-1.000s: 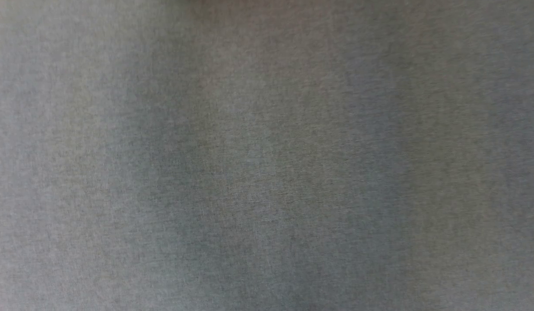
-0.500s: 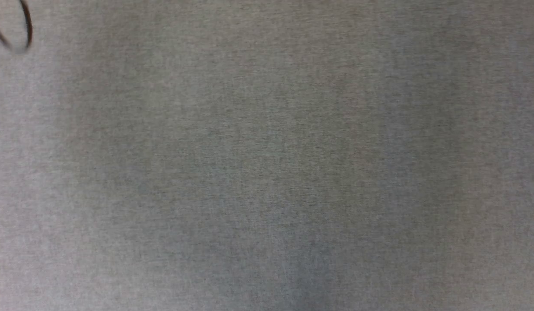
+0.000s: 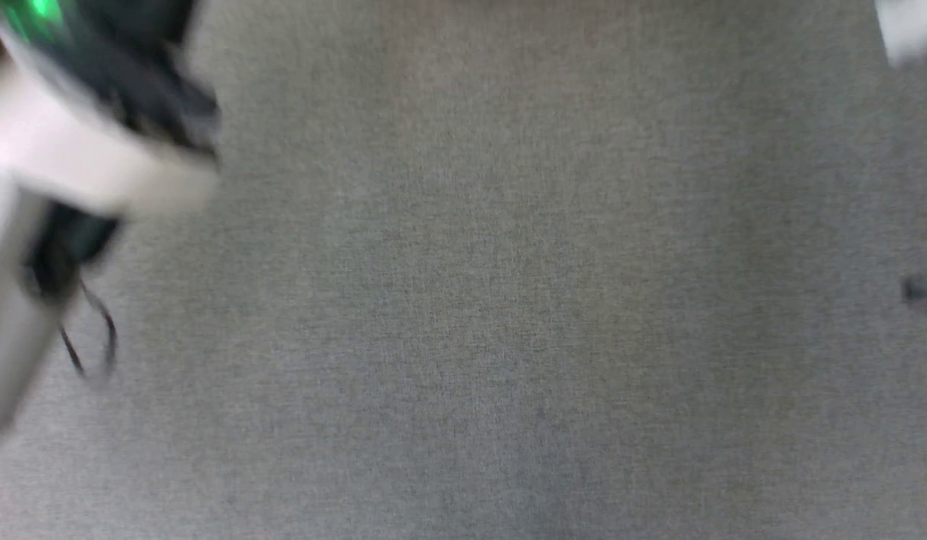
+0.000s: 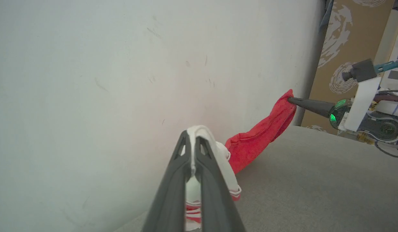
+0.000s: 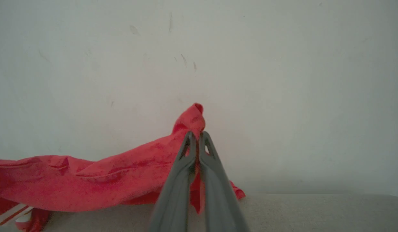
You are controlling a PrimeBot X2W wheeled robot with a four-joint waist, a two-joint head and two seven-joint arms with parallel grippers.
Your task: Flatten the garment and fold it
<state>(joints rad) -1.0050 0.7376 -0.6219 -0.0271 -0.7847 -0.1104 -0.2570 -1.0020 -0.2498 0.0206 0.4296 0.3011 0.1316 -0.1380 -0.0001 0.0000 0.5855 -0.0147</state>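
Both jaws are clamped on cloth. Closest to me, my left gripper has its two dark fingers pressed together over a white sleeve of the garment, and red-and-white striped trim hangs just below them. My right gripper is pinched tight too: a bunched peak of red fabric sticks up past its fingertips, and more red hangs beneath.

From the left wrist, the shirt's red body runs as a sagging band from the sleeve I hold across to the tip of the right gripper. Its lower folds come down near the grey fabric surface — whether they touch it I cannot tell. From the right wrist, the red cloth droops off to that view's left, with a bit of striped trim low at the edge.

Looking down from my head, everything is blurred — a pale forearm with a dark wrist and a green light at upper left, over the same grey weave.

Behind the garment stands a pale, scuffed wall. Past its edge is a brown panel printed with white swirls.
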